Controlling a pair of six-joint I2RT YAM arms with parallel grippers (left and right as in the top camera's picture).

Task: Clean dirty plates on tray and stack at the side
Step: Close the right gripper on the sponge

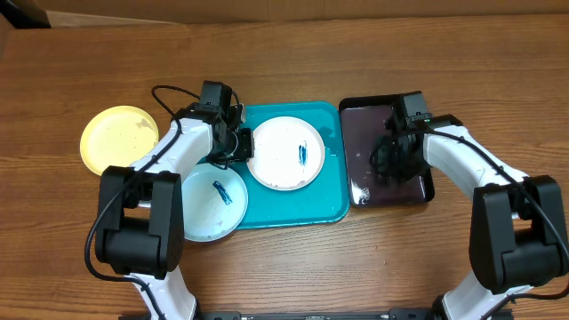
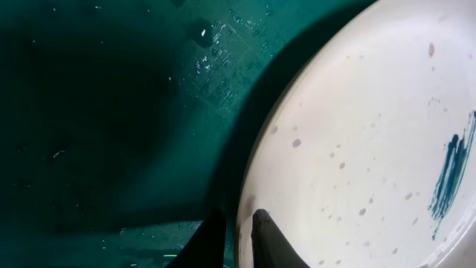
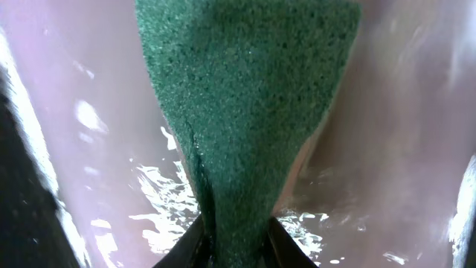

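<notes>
at the far left of the overhead frame the yellow plate (image 1: 119, 140) lay alone on the wooden surface (image 1: 356, 44), off the tray and apart from the other two plates. to its right, in the lower middle of the frame, the pale blue plate (image 1: 206, 218) sat at the lower left corner of the turquoise tray (image 1: 302, 212), partly over the rim, with a short dark blue-green smear (image 1: 222, 192) inside it. above that plate the left pincer (image 1: 238, 144) was slightly open around the left rim of the white plate (image 1: 280, 142). in the left wrist view its two dark tips at the bottom edge stood one on either side of that rim. the white plate rested in the upper part of the tray, speckled, with a blue-green streak (image 1: 302, 155) right of its centre. the tray floor around it looked wet. just right of the turquoise tray lay the black tray (image 1: 360, 116) with its purple inside, wet and glinting. over it the right pincer (image 1: 391, 160) pointed down, and in the right wrist view it was squeezed shut on a green sponge (image 3: 238, 112), whose narrow end was pinched between the tips while the wide end filled the top of the frame
</notes>
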